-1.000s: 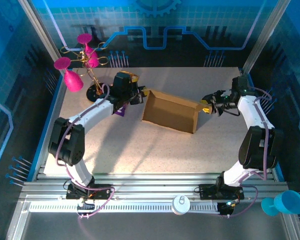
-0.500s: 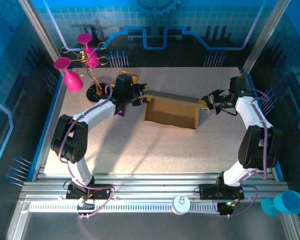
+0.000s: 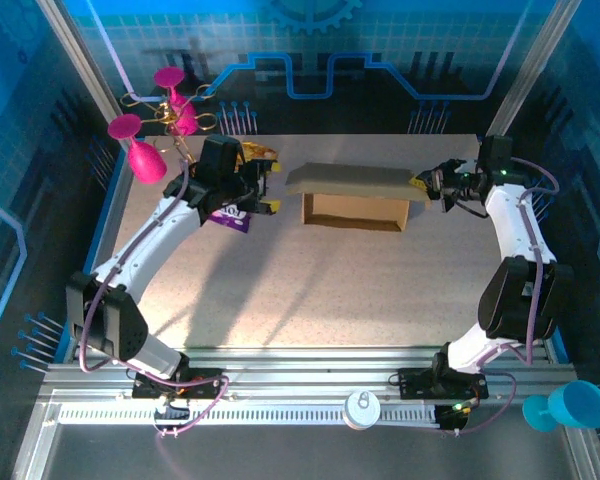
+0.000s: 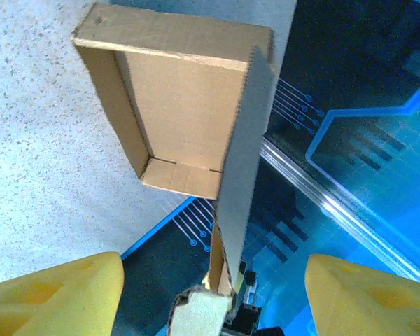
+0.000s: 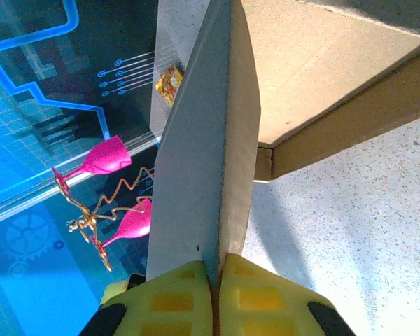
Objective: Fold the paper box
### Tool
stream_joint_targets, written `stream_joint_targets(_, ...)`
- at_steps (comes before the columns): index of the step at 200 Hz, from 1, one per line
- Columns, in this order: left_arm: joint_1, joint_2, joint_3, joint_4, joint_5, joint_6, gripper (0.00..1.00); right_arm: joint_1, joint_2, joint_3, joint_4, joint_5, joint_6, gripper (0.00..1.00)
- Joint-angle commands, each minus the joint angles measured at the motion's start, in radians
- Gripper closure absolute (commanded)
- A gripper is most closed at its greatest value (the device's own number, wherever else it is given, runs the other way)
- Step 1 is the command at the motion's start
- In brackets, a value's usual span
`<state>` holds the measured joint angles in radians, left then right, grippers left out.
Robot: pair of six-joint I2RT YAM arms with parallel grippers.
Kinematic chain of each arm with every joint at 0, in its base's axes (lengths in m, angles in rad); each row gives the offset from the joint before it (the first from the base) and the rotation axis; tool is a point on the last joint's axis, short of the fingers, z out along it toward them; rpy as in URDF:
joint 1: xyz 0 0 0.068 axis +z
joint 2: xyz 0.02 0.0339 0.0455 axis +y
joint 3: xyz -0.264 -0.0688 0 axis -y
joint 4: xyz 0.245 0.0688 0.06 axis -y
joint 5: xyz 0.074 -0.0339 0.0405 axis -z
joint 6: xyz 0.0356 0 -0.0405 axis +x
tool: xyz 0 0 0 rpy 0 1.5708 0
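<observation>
Jaws of the right gripper [image 5: 217, 269] are pinched tight on one end of the lid [image 3: 350, 180] of the paper box [image 3: 355, 212], while the left gripper [image 4: 213, 264] stands wide open, the lid's other end edge-on between its 2 yellow fingers [image 4: 56, 297] and touching neither. Mid-table [image 3: 310, 290], the brown tray sits upright and the lid now stands raised at its back edge. 1 second ago the lid was already held up, leaving the tray open, and half a second ago it was still raised. The left gripper has since eased off to just beside the lid's left end, but the closing fold is not yet made, with the tuck-in probably still to come. From above, the lid hides only part of the tray's inside, and no tabs or front flap can be made out. Farther back, a purple packet [image 3: 230, 217] lies partly under the left arm, near a yellow packet [image 3: 261, 152] and pink goblets [image 3: 146, 160].
</observation>
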<state>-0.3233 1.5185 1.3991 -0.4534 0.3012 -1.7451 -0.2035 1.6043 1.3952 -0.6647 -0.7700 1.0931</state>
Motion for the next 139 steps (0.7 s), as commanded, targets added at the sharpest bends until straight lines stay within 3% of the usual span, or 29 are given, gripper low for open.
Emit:
stream_joint_targets(1, 0.027, 0.01, 0.066, -0.107, -0.004, 0.127, 0.33, -0.009, -0.023, 0.024, -0.021, -0.045, 0.011, 1.0)
stream_joint_targets(55, 0.044, 0.216, 0.328, -0.179, 0.031, 0.414, 0.46, -0.009, -0.046, 0.037, -0.048, -0.057, 0.001, 1.0)
stream_joint_targets(91, 0.024, 0.331, 0.422, -0.203, 0.083, 0.456, 0.48, -0.013, -0.056, 0.009, -0.028, -0.062, 0.014, 1.0)
stream_joint_targets(139, 0.001, 0.348, 0.419, -0.204, 0.088, 0.445, 0.46, -0.013, -0.053, 0.004, -0.012, -0.062, 0.022, 1.0)
